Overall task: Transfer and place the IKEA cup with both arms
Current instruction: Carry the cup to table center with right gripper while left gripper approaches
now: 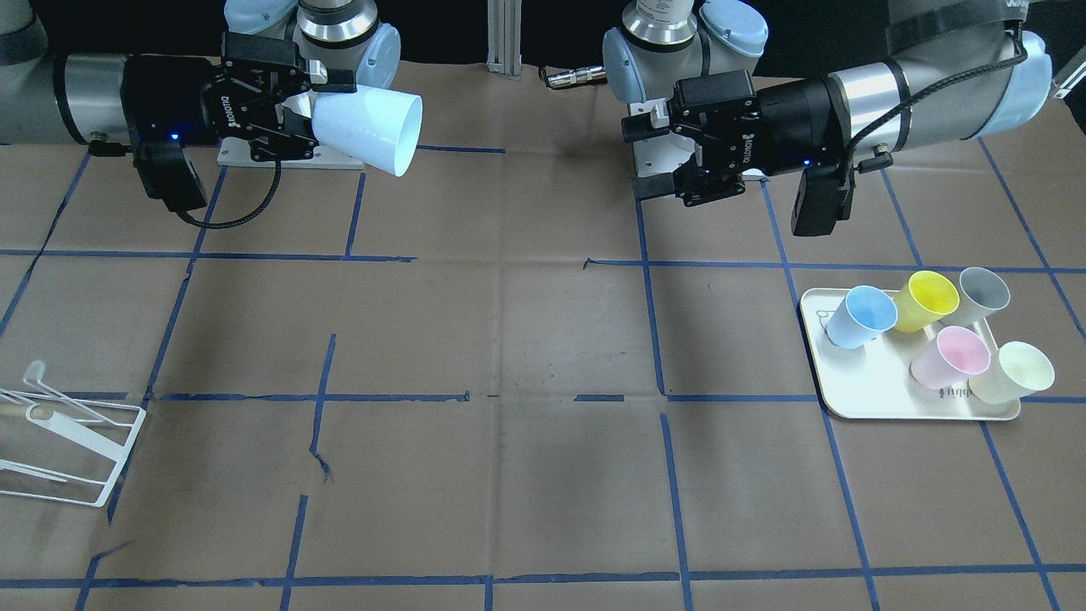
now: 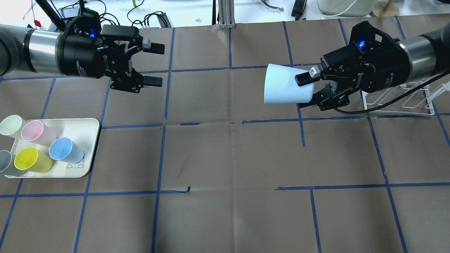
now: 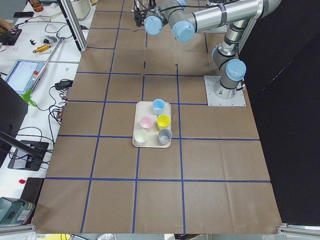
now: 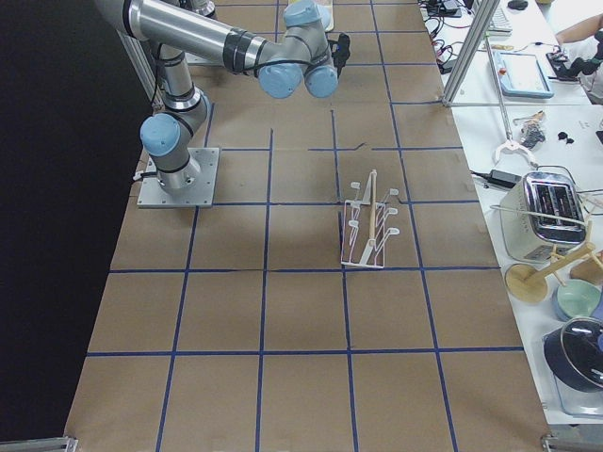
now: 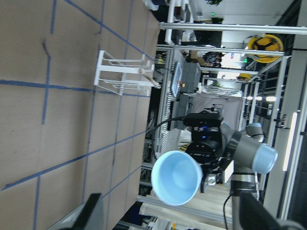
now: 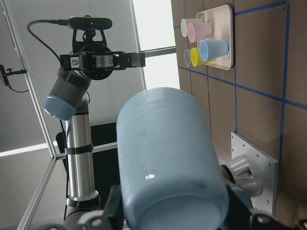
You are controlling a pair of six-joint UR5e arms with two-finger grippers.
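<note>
Overhead exterior footage is showing a pale-blue cup (image 2: 286, 86) being held clear of the counter (image 2: 225, 158) by the right fingers (image 2: 304, 78), which are being pressed against its narrow base end from either side. The cup is being carried on its side, with its wide mouth being pointed across the middle of the counter toward the left fingers (image 2: 154, 48). Those left fingers are being held wide apart with nothing between them, well apart from the cup. Through the left wrist camera, the cup's brighter blue inside is being seen almost face-on. On the robot's left side of the counter, a cream tray (image 2: 89, 126) is being occupied by five upright cups: a second blue cup (image 2: 65, 150), a yellow cup (image 2: 30, 160), a pink cup (image 2: 35, 131), a pale-green cup (image 2: 10, 125) and a grey cup (image 2: 5, 161). A white wire rack (image 4: 367, 224) is being partly hidden in the overhead view by the right arm (image 2: 416, 52), on the robot's right side of the counter.
</note>
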